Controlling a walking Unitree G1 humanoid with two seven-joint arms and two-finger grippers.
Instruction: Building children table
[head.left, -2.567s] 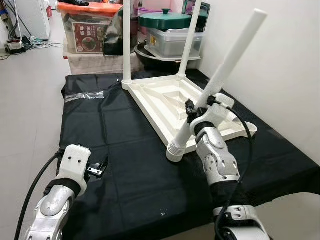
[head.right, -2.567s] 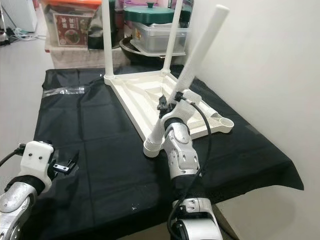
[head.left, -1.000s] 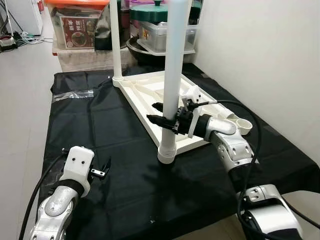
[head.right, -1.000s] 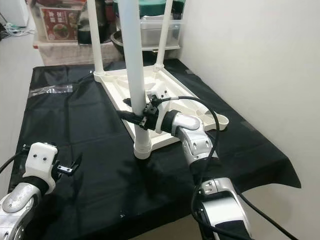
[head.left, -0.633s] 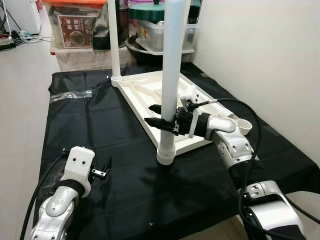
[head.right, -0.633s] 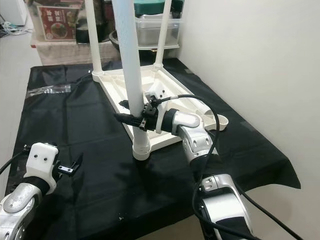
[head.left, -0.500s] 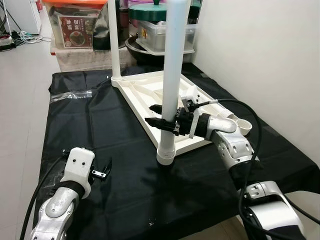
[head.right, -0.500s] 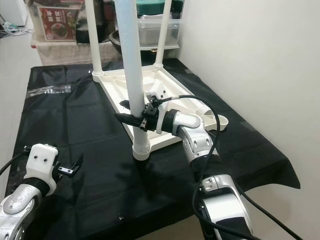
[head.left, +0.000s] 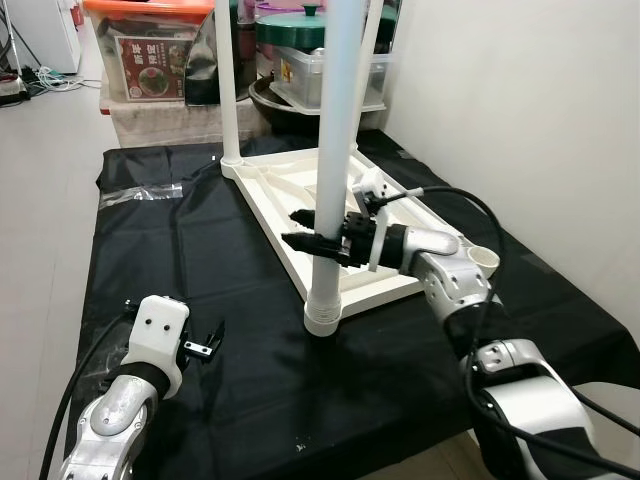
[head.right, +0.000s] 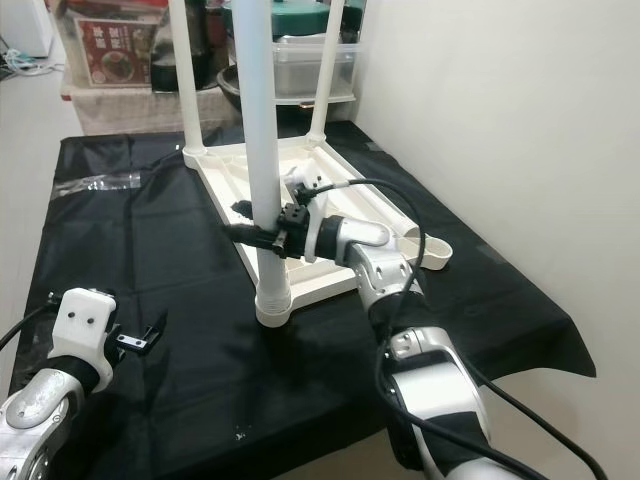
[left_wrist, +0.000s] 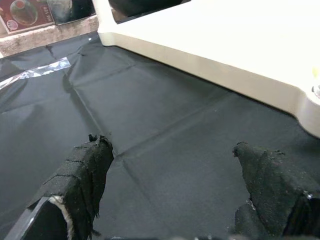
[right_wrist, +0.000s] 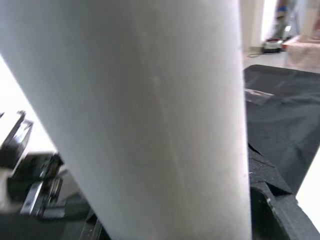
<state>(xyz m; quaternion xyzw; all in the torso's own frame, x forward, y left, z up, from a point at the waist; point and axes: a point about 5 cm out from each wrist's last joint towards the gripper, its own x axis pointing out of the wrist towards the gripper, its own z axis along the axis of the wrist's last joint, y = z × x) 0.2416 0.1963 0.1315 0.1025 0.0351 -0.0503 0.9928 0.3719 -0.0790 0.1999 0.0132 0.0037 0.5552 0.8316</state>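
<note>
On a table, a black cloth (head.left: 240, 330) carries the work. Upside down on its far right part lies the white tabletop (head.left: 330, 215). Two legs (head.left: 228, 85) stand fitted at its far corners. A third leg (head.left: 330, 180) stands upright at the near left corner, its ribbed foot end at the socket; whether it is screwed home cannot be told. The near right corner socket (head.left: 483, 257) looks empty, so by my judgement about three of four legs are placed and one is left.

Right end effector (head.left: 318, 232): closed around the third leg, low on its shaft. Left end effector (head.left: 203, 343): fingers spread wide, holding nothing, low over the near left cloth, well apart from the tabletop.

Storage boxes (head.left: 160, 65) stand beyond the cloth's far edge.
</note>
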